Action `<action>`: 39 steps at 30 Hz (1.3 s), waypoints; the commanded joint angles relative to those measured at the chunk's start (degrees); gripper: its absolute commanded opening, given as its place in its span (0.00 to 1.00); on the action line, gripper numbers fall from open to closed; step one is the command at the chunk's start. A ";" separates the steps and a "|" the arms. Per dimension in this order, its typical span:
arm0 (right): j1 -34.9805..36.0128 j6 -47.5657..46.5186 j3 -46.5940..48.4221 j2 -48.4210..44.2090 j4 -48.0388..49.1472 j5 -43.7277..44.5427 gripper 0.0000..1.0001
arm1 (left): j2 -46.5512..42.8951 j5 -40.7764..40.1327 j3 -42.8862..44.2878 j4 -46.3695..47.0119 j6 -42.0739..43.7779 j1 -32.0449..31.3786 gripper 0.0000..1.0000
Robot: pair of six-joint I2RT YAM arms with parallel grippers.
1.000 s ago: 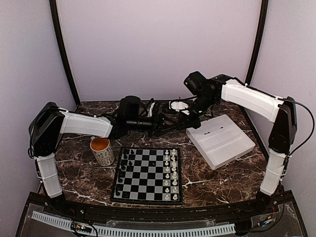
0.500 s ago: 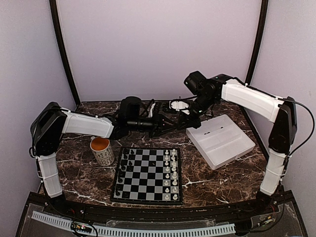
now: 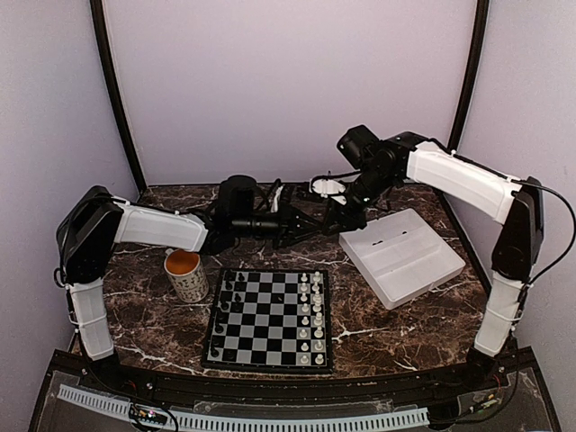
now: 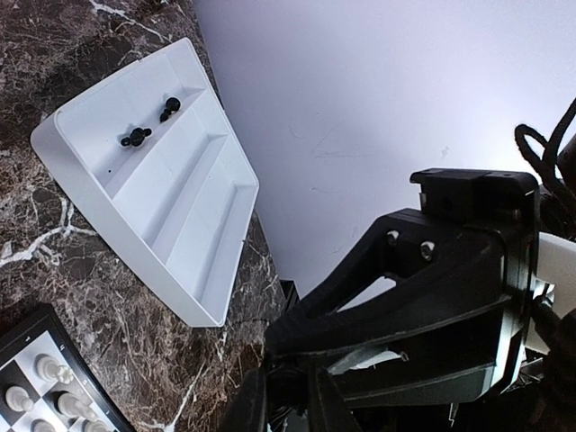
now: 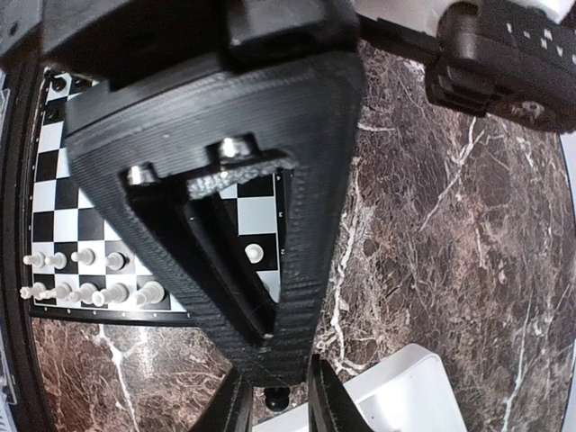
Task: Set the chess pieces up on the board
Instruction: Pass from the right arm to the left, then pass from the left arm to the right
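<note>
Since a second ago the right claw has lifted a touch toward 12 o'clock. It is now tip to tip with the left claw at the back of the bench. Its fingers stand about a small black piece, though whether they are pinching it I cannot tell. The left claw has most likely closed on it.

For a clean handover I'd hold one claw fast until the other bites.

The board lies at 6 o'clock, with black chess pieces along its 9 o'clock edge. The left wrist view shows two spare black figures lying in the white tray.
</note>
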 commanded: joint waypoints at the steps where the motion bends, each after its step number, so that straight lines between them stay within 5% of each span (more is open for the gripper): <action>1: -1.62 0.97 1.04 -4.59 1.06 -4.03 0.27 | -3.03 0.04 0.08 2.34 2.02 0.14 0.13; 15: -15.77 13.93 -0.81 -2.37 3.93 -37.88 0.35 | -5.09 -4.75 -3.01 10.89 2.73 0.41 0.12; 18: -17.77 22.59 -5.10 -1.13 11.48 -49.58 0.53 | -5.79 -6.95 -2.99 10.93 3.97 0.49 0.12; 20: -18.03 31.74 -9.41 -1.58 21.27 -53.44 0.55 | -6.31 -8.12 -2.90 10.71 4.66 0.60 0.12; 25: -18.00 48.01 -18.04 -4.09 38.58 -53.95 0.55 | -6.88 -9.50 -2.93 11.20 5.22 0.65 0.12; 39: -16.08 57.45 -20.51 -1.90 47.89 -54.29 0.41 | -5.67 -8.74 -2.67 14.61 2.99 0.72 0.12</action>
